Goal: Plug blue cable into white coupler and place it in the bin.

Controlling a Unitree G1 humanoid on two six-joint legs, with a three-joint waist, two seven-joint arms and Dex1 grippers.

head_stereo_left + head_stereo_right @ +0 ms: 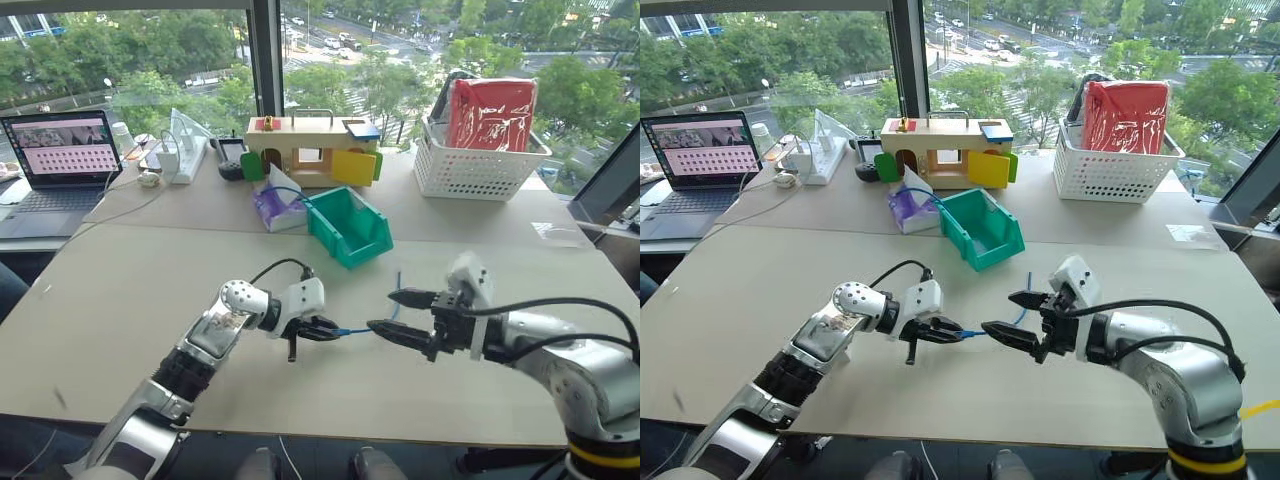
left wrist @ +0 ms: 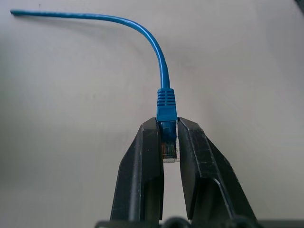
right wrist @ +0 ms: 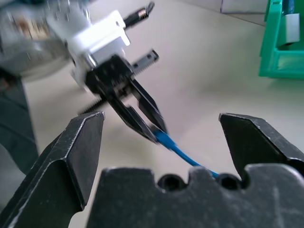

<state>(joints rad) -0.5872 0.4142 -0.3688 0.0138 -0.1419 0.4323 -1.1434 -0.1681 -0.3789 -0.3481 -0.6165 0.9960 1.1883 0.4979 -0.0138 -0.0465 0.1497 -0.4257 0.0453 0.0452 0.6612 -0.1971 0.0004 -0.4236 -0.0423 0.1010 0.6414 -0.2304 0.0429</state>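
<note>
**Plug end pinched, coupler not certain**

Pale tabletop runs under both arms, with a window and treetops beyond. At about 12 o'clock from the grippers sits the bin (image 1: pixel 348 226), teal and holding a white piece with a blue end, well apart from them.

The left gripper (image 1: pixel 322 331) is clamped tight on the blue cable (image 2: pixel 156 42), right at the moulded boot just behind the clear plug (the wrist view shows the plug tip poking back between the fingers, toward the palm). The right gripper (image 1: pixel 398 316) stands spread wide and empty at 3 o'clock of the left one, its tips either side of the cord without touching it.

From the held boot the cable runs out toward 3 o'clock, then curls up toward 12 o'clock past the right gripper; its far end stands out over the table.

Judged by its look, the cord is springy and holds its own curve instead of drooping. The plug's clear latch looks brittle, so a hold belongs on the boot, not the tab.

I cannot make out whether the white piece in the bin is the coupler.
</note>
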